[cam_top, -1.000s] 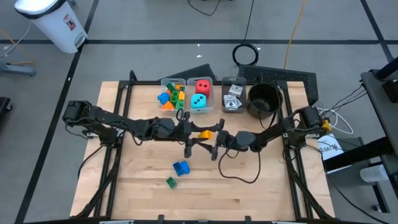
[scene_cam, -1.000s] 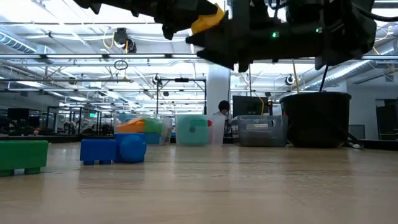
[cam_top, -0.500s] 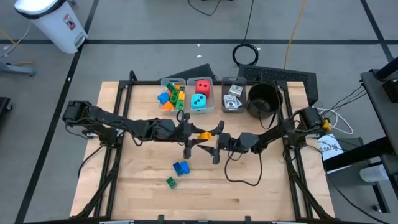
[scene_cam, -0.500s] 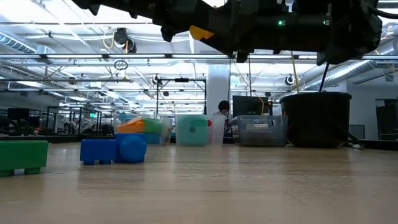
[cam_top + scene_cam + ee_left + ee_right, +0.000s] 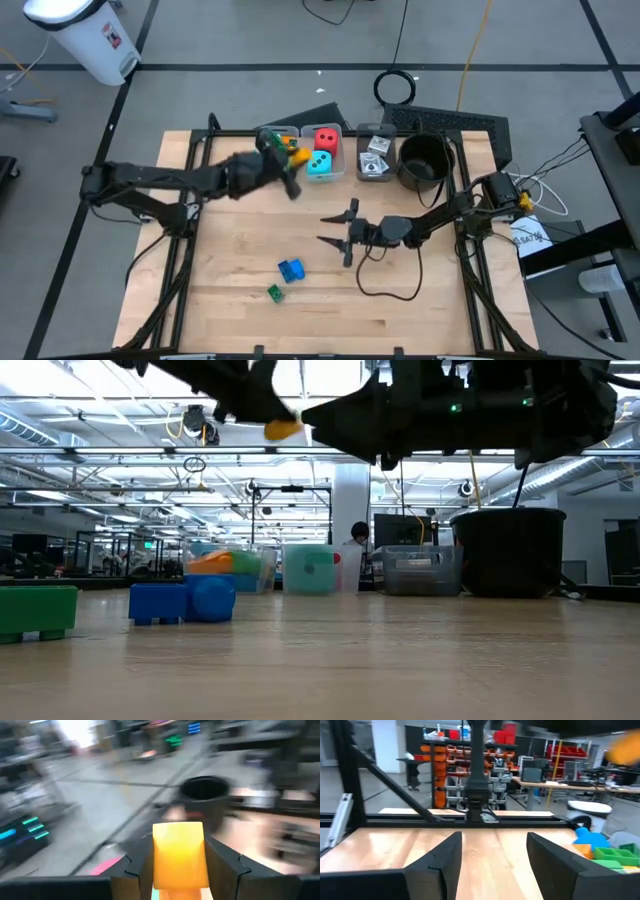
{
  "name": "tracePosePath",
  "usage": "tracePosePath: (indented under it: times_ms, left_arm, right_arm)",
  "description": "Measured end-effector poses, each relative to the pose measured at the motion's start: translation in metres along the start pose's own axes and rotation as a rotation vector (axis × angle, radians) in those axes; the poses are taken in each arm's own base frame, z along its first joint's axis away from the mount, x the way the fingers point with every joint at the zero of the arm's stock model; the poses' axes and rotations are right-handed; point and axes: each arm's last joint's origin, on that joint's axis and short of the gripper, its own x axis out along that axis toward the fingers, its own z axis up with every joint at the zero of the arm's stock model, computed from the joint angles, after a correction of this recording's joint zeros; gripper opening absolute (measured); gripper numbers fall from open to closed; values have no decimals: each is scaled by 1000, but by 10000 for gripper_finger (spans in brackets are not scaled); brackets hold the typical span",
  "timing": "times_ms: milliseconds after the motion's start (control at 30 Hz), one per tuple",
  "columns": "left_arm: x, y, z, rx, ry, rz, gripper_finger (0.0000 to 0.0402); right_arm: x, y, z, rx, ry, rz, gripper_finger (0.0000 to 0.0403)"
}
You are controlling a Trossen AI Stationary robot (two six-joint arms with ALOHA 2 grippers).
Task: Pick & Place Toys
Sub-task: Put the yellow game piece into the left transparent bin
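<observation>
My left gripper point(image 5: 292, 160) is shut on an orange brick point(image 5: 180, 854) and hangs in the air over the left clear bin point(image 5: 268, 135) of bricks; the low view shows the brick point(image 5: 283, 430) high above the table. My right gripper point(image 5: 323, 228) stands open above the table's middle, and nothing lies between its fingers point(image 5: 440, 865). A blue brick point(image 5: 291, 269) and a green brick point(image 5: 274, 292) lie flat on the table toward the near edge. A red die point(image 5: 326, 139) and a teal die point(image 5: 320, 164) sit in the middle bin. My left gripper pinches the orange brick by two opposite sides point(image 5: 157, 857) between its two fingers. The fingers run about level, coming from the table's left. The brick sticks out past the fingertips and is lifted clear, above the left bin.
A third clear bin point(image 5: 375, 156) with cards and a round black pot point(image 5: 424, 160) stand at the far right. The wooden top between the right gripper and the near edge is bare apart from the two bricks. In the low view, the bins and pot line the far side.
My left gripper has swung from the table's middle, beside the right gripper, toward the far edge and up, carrying the orange brick to above the left bin. The right gripper has stayed where it was.
</observation>
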Motion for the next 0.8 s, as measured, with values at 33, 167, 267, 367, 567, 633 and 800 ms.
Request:
tracePosePath:
  times_ms: [33, 167, 267, 367, 567, 633, 800]
  left_arm:
    - [2, 9, -1, -1, 17, 47, 137]
    - [16, 45, -14, -26, 109, 163, 137]
    - [30, 75, -27, -76, 167, 236, 137]
    - [45, 99, -42, -133, 203, 240, 137]
    - [74, 134, -88, -233, 333, 314, 137]
    - [83, 140, -102, -275, 359, 340, 141]
    - [93, 153, -129, -358, 417, 416, 157]
  right_arm:
    - [0, 1, 0, -1, 2, 3, 192]
    - [0, 1, -1, -4, 12, 5, 193]
    - [0, 0, -2, -9, 23, 4, 194]
    - [0, 0, -4, -32, 44, 6, 194]
    - [0, -1, -6, -49, 64, 0, 194]
    - [0, -1, -7, -49, 64, 1, 194]
    - [0, 0, -7, -49, 64, 1, 194]
